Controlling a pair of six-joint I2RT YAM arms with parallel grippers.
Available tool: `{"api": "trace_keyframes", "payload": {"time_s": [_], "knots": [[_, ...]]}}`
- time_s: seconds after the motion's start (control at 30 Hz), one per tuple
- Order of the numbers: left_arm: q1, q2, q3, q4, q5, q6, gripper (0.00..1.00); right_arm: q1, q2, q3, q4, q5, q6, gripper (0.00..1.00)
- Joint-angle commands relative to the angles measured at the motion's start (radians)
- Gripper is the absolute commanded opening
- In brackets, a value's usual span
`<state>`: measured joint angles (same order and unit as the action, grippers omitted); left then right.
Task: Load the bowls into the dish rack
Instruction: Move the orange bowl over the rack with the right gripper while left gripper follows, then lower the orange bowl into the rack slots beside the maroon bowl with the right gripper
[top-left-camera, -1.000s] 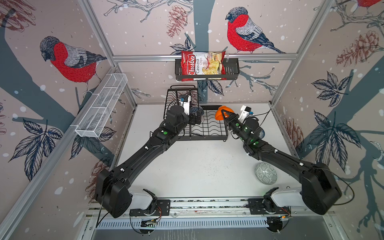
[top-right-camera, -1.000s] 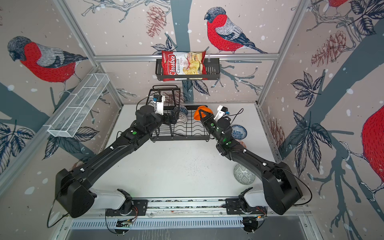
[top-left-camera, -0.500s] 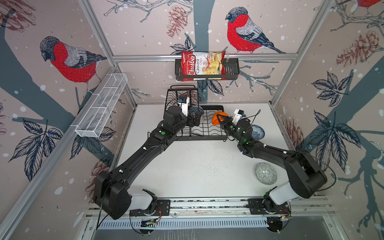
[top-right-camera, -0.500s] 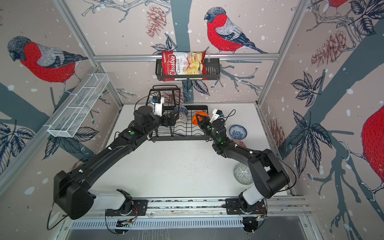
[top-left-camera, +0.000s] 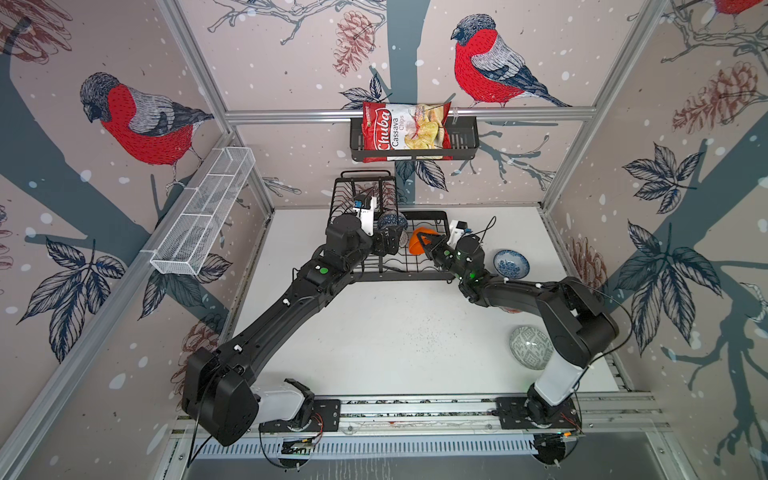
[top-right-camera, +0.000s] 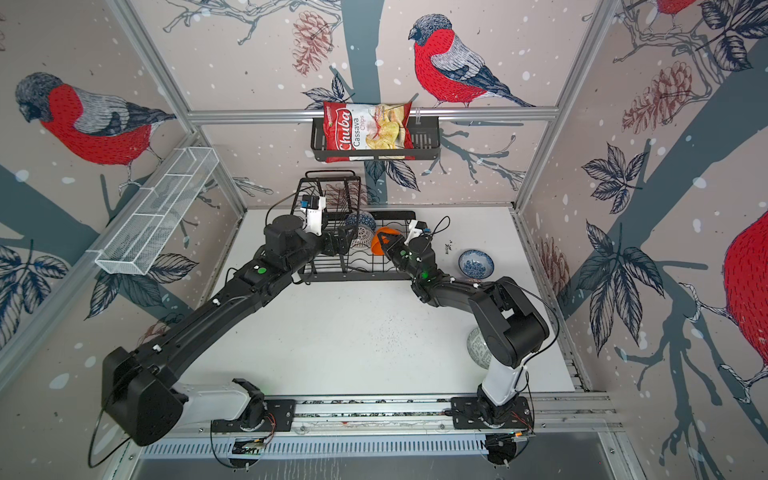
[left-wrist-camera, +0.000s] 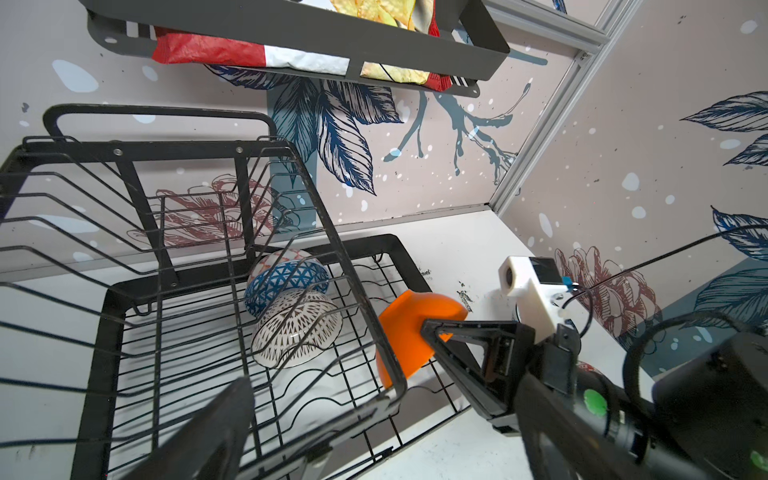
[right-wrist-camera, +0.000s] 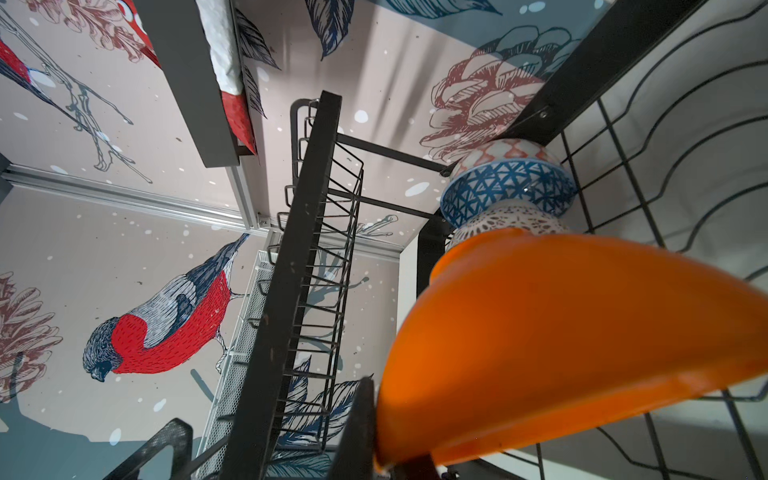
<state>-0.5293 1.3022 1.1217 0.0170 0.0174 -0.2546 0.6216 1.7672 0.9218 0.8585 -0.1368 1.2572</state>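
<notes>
Orange bowl (top-left-camera: 415, 246) was seen in a top view pinched by the right gripper (top-left-camera: 423, 242) over the dish rack (top-left-camera: 403, 277); the left gripper (top-left-camera: 388, 243) was spread wide, nothing held. From the left wrist, dark blue bowl (left-wrist-camera: 286, 276) and black-white bowl (left-wrist-camera: 297, 328) were seen racked on edge. From the right wrist, the orange one was shown tilted beside them. Probably next: lowered into a free slot, then released.

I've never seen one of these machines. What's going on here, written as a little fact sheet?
right hand: shut on the orange bowl, held on edge over the dish rack
left hand: open, empty, by the rack
in rack: dark blue bowl, black-white bowl, orange-white bowl
on table: blue-white floral bowl, grey-green bowl
</notes>
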Motion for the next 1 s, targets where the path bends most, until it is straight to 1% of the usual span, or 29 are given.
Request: {"api": "trace_keyframes", "payload": {"time_s": [0.0,0.33,0.57,0.97], "knots": [[0.002,-0.009,-0.006,0.047,-0.019,0.013,0.98,0.009,0.027,0.036,0.061,-0.022,0.004,0.00],[0.014,-0.003,-0.016,0.064,-0.004,-0.001,0.98,0.011,0.129,0.092,0.091,-0.048,0.058,0.00],[0.035,0.007,-0.019,0.074,0.025,-0.022,0.98,0.024,0.205,0.160,0.082,-0.073,0.089,0.00],[0.049,0.007,-0.019,0.080,0.033,-0.031,0.98,0.050,0.349,0.272,0.106,-0.101,0.153,0.00]]}}
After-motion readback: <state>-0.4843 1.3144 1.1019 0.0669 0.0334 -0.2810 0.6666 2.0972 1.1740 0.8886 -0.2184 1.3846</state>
